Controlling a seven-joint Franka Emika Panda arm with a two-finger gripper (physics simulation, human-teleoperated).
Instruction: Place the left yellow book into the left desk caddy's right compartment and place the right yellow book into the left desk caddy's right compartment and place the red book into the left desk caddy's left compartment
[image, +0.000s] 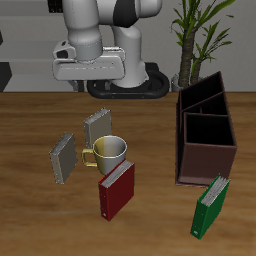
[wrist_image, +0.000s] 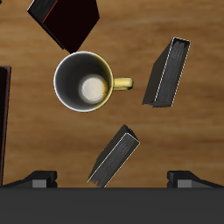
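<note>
The left yellow book (image: 98, 128) stands on edge on the bench (image: 40, 215), just behind the mug (image: 108, 152) and leaning a little. In the wrist view the same book (wrist_image: 114, 156) shows as a dark slanted slab, closest to my pincer. The right yellow book (image: 63, 157) stands on edge too, beside the mug on the side away from the caddy, near it but apart from it; the wrist camera shows it (wrist_image: 168, 72) just past the mug's (wrist_image: 85, 83) yellow handle. The red book (image: 116, 190) stands upright nearer the bench's front edge, close to the mug; I cannot tell whether they touch. Only a corner of the red book (wrist_image: 66, 19) reaches the wrist picture.

The left desk caddy (image: 205, 130) sits well apart from all three books, its inner walls dividing it into several dark sections, some farther back than others. A green book (image: 210, 205) stands in front of it, towards the bench's front edge.

My arm is hunched low over the back of the bench, wrist turned so the hand faces straight down. The pincer (image: 90, 82) hangs above the surface behind the left yellow book, touching nothing. From the wrist camera the pincer (wrist_image: 114, 181) is released: both fingers (wrist_image: 39, 179) stand wide apart with nothing between them but bench wood and the near end of that book far below. A potted plant (image: 200, 30) stands behind the caddy.
</note>
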